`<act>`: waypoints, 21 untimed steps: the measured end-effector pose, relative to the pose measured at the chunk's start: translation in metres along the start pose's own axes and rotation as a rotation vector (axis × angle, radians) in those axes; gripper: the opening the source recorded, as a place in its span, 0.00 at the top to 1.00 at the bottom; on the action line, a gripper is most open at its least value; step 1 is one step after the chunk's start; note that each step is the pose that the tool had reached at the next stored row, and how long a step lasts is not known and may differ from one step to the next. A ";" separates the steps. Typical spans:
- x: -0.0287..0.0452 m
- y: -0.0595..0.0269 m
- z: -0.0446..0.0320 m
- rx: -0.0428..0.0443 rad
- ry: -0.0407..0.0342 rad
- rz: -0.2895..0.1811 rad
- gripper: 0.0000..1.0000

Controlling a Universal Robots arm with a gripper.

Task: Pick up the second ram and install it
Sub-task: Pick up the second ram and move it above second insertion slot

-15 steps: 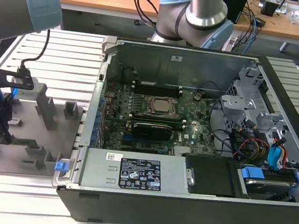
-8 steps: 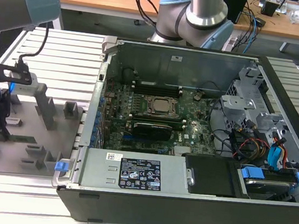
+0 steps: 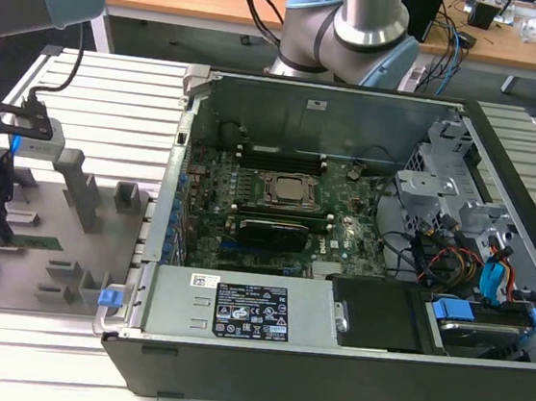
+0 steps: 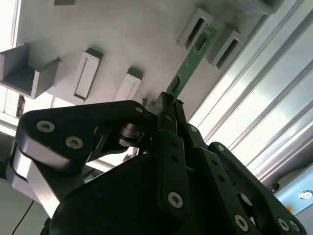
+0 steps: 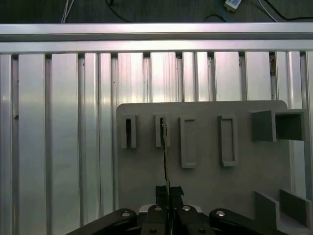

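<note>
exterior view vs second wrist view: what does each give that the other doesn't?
Exterior view: the open computer case, its motherboard and CPU socket. Second wrist view: the pincer closed on the second ram. Both: that green stick and the grey fixture plate with slotted blocks.

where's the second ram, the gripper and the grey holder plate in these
second ram (image 4: pixel 191 59): second wrist view, middle of the green board.
gripper (image 4: pixel 168 100): second wrist view, between its fingertips, shut on the ram.
grey holder plate (image 5: pixel 210 191): first wrist view, flat surface with slotted blocks.
</note>
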State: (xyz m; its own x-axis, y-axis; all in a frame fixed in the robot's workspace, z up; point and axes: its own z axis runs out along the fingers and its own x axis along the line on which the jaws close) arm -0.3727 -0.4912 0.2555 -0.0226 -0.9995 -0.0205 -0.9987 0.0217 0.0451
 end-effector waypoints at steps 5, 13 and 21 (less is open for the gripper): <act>-0.0003 0.0005 -0.0114 0.0000 0.0000 0.000 0.87; -0.0005 0.0010 -0.0227 0.0001 0.0000 0.000 0.87; -0.0009 0.0016 -0.0359 0.0000 0.0000 0.000 0.87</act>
State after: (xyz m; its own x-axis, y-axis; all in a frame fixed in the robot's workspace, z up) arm -0.3727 -0.4910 0.2915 -0.0226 -0.9995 -0.0205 -0.9987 0.0217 0.0451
